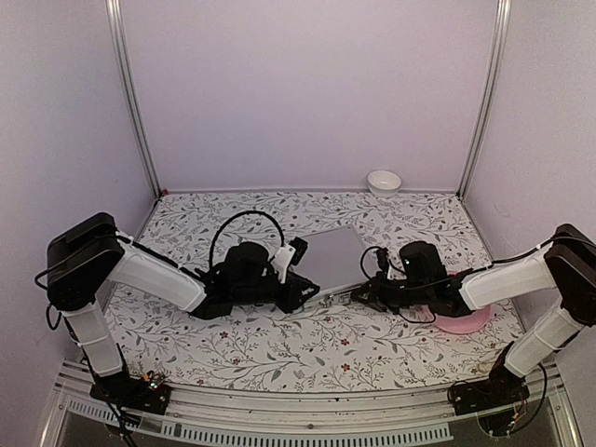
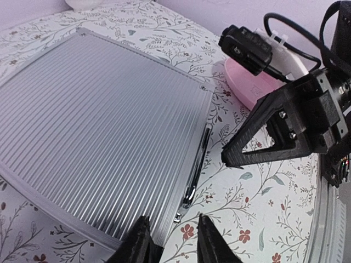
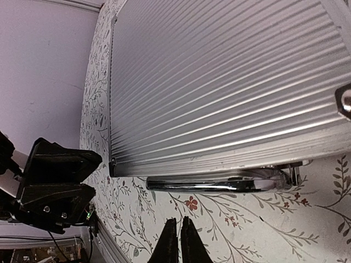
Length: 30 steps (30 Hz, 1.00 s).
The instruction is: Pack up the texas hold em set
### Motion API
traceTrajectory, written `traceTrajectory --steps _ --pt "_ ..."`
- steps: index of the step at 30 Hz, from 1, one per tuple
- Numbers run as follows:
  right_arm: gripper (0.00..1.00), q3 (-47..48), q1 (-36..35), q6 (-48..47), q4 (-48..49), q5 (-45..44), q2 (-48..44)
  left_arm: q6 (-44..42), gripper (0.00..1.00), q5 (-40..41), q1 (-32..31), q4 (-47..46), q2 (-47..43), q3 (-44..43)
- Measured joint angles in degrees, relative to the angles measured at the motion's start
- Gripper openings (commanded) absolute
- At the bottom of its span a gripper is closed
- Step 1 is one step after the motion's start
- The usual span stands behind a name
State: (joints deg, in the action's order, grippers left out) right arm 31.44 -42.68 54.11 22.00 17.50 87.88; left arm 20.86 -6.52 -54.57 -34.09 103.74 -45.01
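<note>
Our finding: silver case [image 1: 335, 256] shut on surface [image 1: 279, 349], left pincer [image 2: 173, 220] part open and right pincer [image 3: 179, 221] closed beside its handle [image 3: 214, 183].

The case [image 2: 98, 126] is ribbed silver metal, its handle [image 3: 214, 184] glossy chrome.

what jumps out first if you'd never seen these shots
The closed ribbed silver case lies flat in the middle of the floral table, chrome handle on its near edge. The left gripper and right gripper both sit low at that edge, one at each end. A pink plate peeks from under the right arm; a white bowl sits by the far wall.
</note>
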Motion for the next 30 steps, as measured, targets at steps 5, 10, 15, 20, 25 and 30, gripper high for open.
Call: traceTrajectory --steps 5,10,15,20,25,30 --pt "0.04 -0.52 -2.49 3.26 -0.9 -2.54 -0.17 -2.47 0.3 -2.12 1.22 0.5 -2.19 0.0" --pt "0.04 -0.83 -3.61 7.1 -1.51 -5.01 1.07 -4.61 0.3 -5.25 3.1 0.7 -2.21 0.0" --pt "0.04 -0.37 -4.04 10.36 -1.66 -6.71 3.63 -6.36 0.3 -7.06 3.39 0.66 -2.14 0.0" --pt "0.04 1.01 -4.17 12.52 -1.7 -8.35 6.21 -7.69 0.3 -7.74 3.43 0.63 -1.46 -0.02" --pt "0.03 1.97 -4.17 13.92 -1.64 -10.12 7.63 -8.44 0.3 -8.07 3.5 0.7 0.15 -0.04" --pt "0.03 3.26 -4.07 14.4 -1.42 -12.04 9.35 -8.79 0.3 -8.13 3.54 0.7 0.96 -0.04"
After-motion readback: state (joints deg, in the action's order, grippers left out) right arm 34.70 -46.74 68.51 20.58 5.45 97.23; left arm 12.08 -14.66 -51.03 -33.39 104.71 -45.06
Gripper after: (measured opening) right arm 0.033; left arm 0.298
